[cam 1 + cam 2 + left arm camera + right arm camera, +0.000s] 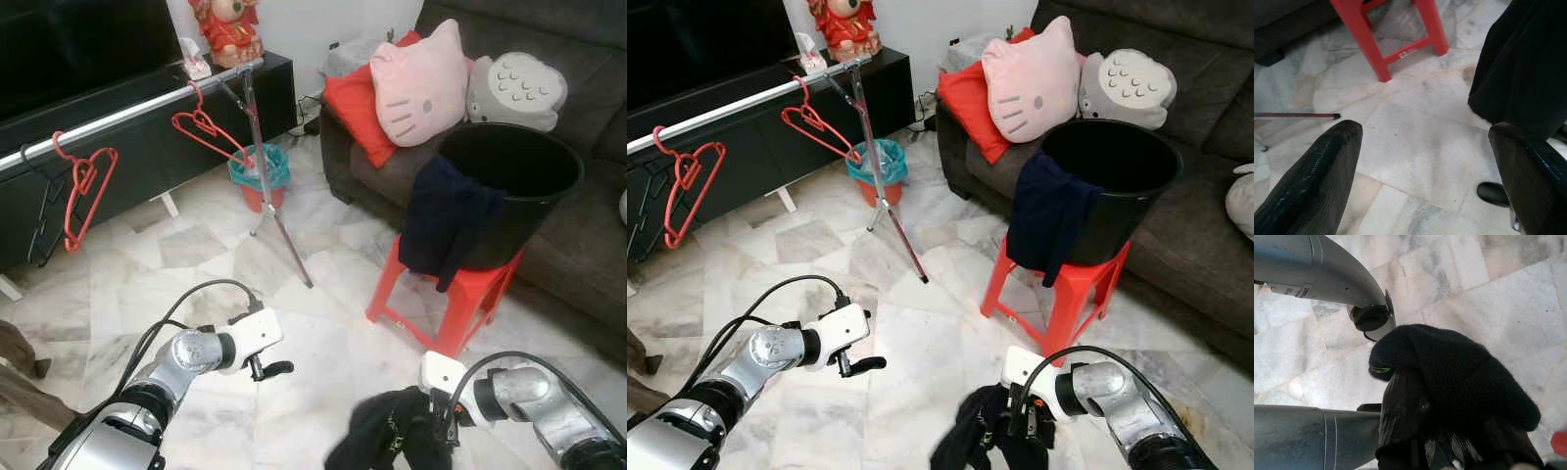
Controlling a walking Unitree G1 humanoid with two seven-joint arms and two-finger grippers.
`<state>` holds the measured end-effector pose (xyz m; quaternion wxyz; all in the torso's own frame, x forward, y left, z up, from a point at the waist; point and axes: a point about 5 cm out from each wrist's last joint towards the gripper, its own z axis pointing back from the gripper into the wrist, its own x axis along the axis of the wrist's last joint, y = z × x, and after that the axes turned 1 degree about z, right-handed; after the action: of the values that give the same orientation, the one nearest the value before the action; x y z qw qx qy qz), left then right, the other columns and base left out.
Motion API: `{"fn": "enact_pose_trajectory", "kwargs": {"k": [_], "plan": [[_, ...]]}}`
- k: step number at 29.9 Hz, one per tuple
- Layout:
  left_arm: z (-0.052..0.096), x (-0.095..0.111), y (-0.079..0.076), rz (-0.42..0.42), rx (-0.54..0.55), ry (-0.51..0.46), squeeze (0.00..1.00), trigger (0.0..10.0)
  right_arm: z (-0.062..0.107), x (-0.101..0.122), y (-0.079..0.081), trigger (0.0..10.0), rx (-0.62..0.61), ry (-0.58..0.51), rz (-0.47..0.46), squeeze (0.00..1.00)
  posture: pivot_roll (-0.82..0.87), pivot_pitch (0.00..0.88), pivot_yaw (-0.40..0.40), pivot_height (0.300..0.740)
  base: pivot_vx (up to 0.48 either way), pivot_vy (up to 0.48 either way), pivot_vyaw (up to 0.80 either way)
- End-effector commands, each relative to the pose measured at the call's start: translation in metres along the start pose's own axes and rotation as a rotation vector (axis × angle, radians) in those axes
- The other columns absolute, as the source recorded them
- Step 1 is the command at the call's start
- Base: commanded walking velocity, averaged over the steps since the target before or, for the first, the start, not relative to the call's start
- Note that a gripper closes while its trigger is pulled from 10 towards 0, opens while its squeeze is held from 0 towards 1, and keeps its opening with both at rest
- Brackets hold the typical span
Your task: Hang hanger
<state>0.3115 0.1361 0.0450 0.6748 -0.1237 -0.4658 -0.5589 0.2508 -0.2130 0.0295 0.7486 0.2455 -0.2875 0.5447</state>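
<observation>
Two red hangers are on the silver rail: one red hanger point(86, 191) near the rail's low end, beside a black hanger point(41, 220), and a second red hanger point(206, 127) near the rail's point(127, 113) upper end, just short of the tripod stand point(265, 176). Both red ones are thin wire-style frames with hooked tops, hanging tilted. Behind the rail stands a black TV cabinet point(147, 147); below the stand sits one teal and red bin point(260, 176). Further from the rail, one black bucket point(514, 186) rests on a red stool point(441, 294), a dark blue garment point(441, 225) draped over its rim. The left claw point(269, 370) hovers above the marble floor point(294, 333), fingers apart and empty. The right claw point(1019, 426) is clamped on a black garment point(387, 436) low over the floor.
</observation>
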Motion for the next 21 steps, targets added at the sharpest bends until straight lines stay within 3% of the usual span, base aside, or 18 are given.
{"fn": "enact_pose_trajectory", "kwargs": {"k": [1, 7, 10, 14, 21], "plan": [[-0.001, -0.002, -0.005, -0.016, -0.042, 0.017, 0.0, 10.0, 0.0, 0.012, -0.005, 10.0, -0.004, -0.043, 0.028, 0.0, -0.04, 0.041, 0.084, 0.74, 0.0, 0.0, 0.0], [-0.001, 0.0, -0.01, -0.03, -0.127, 0.0, 0.0, 10.0, 0.005, 0.018, -0.021, 10.0, -0.134, -0.093, -0.029, 0.0, -0.04, 0.031, 0.087, 0.74, 0.0, 0.0, 0.0], [0.001, -0.001, -0.013, -0.029, -0.185, -0.006, 0.0, 10.0, 0.007, 0.023, -0.021, 10.0, -0.109, -0.135, -0.021, 0.0, -0.04, 0.023, 0.089, 0.74, 0.0, 0.0, 0.0], [0.002, 0.0, -0.016, -0.043, -0.244, -0.01, 0.0, 10.0, 0.007, 0.019, -0.022, 10.0, -0.121, -0.096, -0.015, 0.0, -0.04, 0.016, 0.091, 0.74, 0.0, 0.0, 0.0], [-0.004, 0.005, -0.014, -0.004, -0.188, -0.024, 0.0, 10.0, -0.002, 0.026, -0.03, 10.0, -0.179, -0.098, -0.03, 0.0, -0.04, 0.01, 0.092, 0.74, 0.0, 0.0, 0.0]]}}
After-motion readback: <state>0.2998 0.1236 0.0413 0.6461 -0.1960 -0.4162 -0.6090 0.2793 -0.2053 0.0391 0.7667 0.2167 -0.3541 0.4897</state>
